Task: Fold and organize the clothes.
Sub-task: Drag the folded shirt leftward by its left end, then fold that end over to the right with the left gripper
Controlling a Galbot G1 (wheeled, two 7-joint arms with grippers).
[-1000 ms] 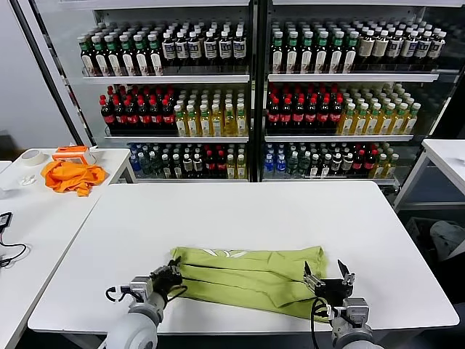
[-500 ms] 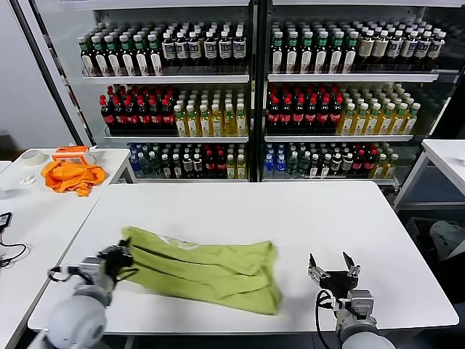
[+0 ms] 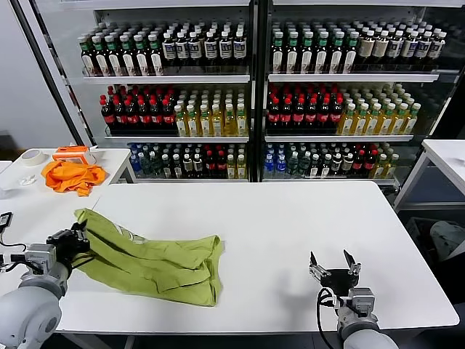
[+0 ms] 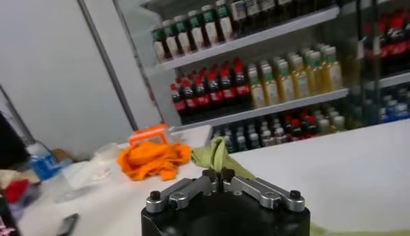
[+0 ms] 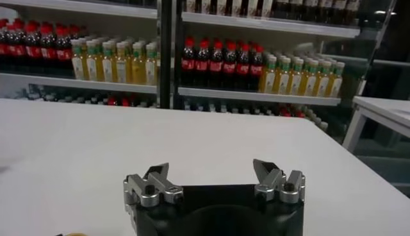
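The lime-green T-shirt point(image 3: 152, 262) lies crumpled and partly folded on the near left part of the white table point(image 3: 290, 225), its left end lifted off the surface and drawn out toward the table's left edge. The left hand point(image 3: 75, 240) has its fingers pinched together on that raised corner of the shirt; in the left wrist view a peak of green cloth point(image 4: 221, 160) stands up from between the closed fingertips of the left hand point(image 4: 219, 174). The right hand point(image 3: 333, 263) hovers over the near right part of the table, well apart from the shirt, with its fingers spread wide and nothing between them; the right wrist view shows the same, the right hand point(image 5: 214, 173) open above bare table. On a side table at the far left lies a bright orange cloth point(image 3: 70, 176), with a roll of tape point(image 3: 30, 156) near it. Behind the table stand shelves of bottled drinks point(image 3: 247, 94).
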